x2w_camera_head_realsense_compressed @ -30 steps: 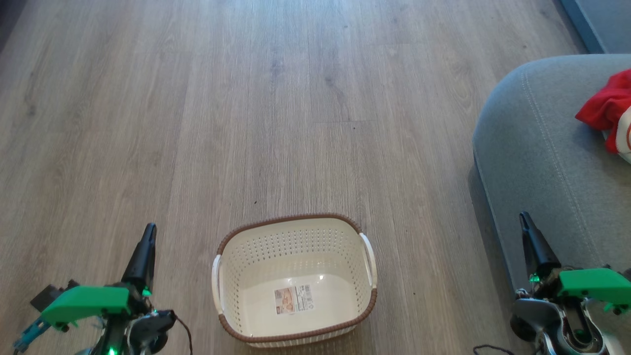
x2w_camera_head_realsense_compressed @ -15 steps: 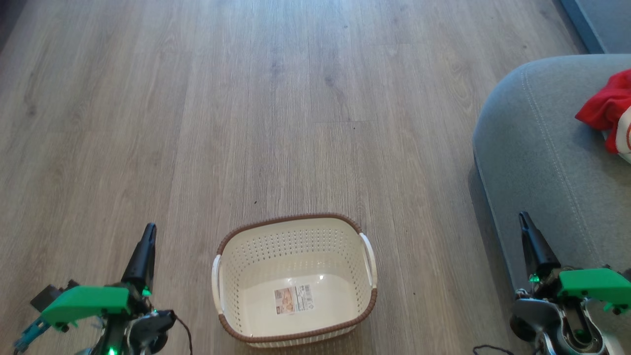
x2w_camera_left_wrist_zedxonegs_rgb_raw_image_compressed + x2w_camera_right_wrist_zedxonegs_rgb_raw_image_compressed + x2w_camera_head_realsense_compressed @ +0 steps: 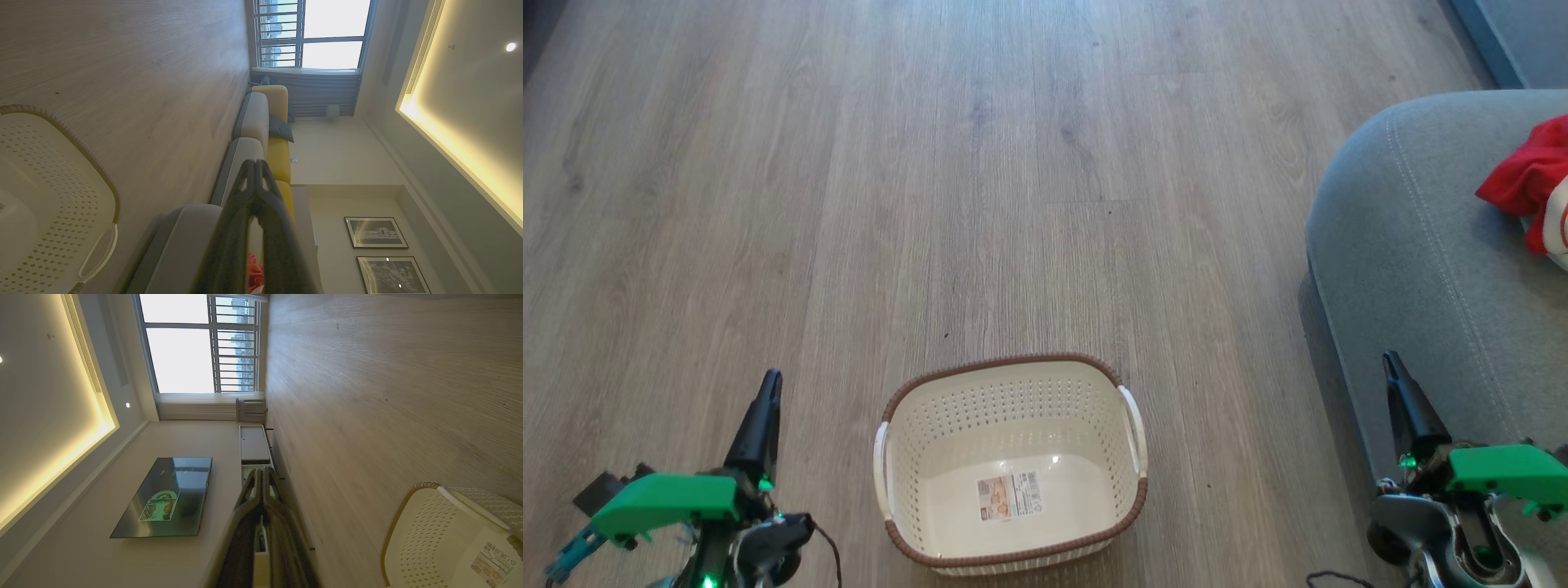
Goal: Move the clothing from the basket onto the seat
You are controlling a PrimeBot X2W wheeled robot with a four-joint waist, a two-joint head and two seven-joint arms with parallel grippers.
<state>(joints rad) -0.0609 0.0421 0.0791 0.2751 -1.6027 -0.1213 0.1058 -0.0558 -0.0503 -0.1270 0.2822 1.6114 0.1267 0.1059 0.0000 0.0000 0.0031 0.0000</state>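
Note:
The cream basket [image 3: 915, 457] with its brown rim stands on the wooden floor at the bottom middle of the head view; inside it there is just a label sticker [image 3: 1009, 496]. Red clothing [image 3: 1525, 175] with white trim lies on the grey-green seat [image 3: 1413, 245] at the right edge. My left gripper [image 3: 769, 384] is shut, low at the left of the basket, holding nothing. My right gripper [image 3: 1390, 363] is shut beside the seat's front edge, also holding nothing. The left wrist view catches the basket [image 3: 61, 212], and a bit of red clothing [image 3: 255, 273] behind my gripper [image 3: 255, 163]. In the right wrist view my gripper [image 3: 262, 470] is shut too, with the basket [image 3: 429, 535] nearby.
Bare wooden floor [image 3: 980, 188] stretches ahead of the basket. The left wrist view shows a row of grey and yellow sofa cushions [image 3: 255, 118] toward a window. A wall television [image 3: 167, 496] and a low cabinet [image 3: 253, 445] appear in the right wrist view.

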